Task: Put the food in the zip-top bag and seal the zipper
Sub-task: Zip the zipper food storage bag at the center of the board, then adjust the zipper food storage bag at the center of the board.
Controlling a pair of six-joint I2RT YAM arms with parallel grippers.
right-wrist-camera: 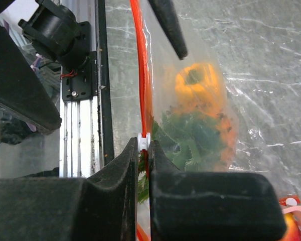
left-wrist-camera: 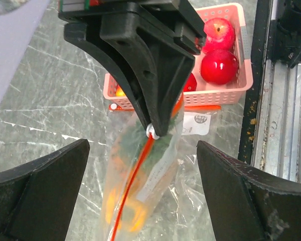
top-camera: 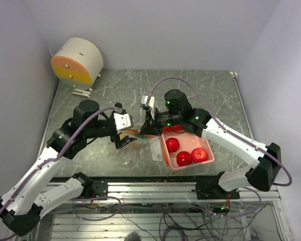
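Right wrist view: right fingers [right-wrist-camera: 115, 186] clamp the zipper [right-wrist-camera: 139, 75]; left fingers [left-wrist-camera: 40, 186] stand apart, so pulling may drag the unheld bag [right-wrist-camera: 190, 50].

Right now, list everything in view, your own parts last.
table: one, grey-green marble, under everything
drum: one, cream with orange-yellow face, far left corner
rail: one, silver, near edge
basket: one, pink, right of middle
apples: four seen, red, in basket
bag: one, clear, left of basket
zipper: one, orange, along bag's top
slider: one, white, on zipper
pepper: one, yellow, inside bag
orange fruit: one, green leaves, inside bag
left hand: black, open, astride bag
right hand: black, shut on slider
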